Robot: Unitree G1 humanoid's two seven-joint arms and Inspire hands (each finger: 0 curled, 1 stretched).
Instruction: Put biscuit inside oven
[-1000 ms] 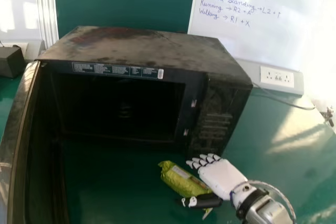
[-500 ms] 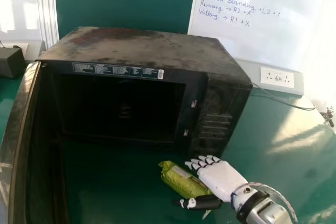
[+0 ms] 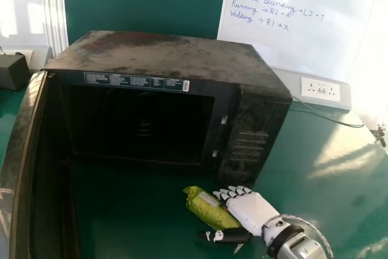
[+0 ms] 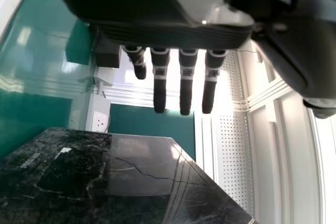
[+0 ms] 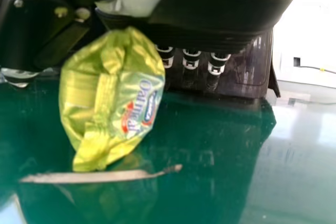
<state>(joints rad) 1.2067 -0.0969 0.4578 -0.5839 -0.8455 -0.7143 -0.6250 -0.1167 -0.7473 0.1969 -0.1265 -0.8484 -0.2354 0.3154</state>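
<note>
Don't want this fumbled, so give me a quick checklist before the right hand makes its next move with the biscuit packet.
1. Oven door open: ok.
2. Biscuit packet between the thumb and fingers of the right hand: ok.
3. Fingers curled round the packet: not ok, they look straight.
4. Packet lifted off the table: no.
5. Inside of the oven empty: cannot tell, too dark.

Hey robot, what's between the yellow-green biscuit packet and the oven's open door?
Just a bare stretch of green table lies between the packet and the door. The head view shows that.
</note>
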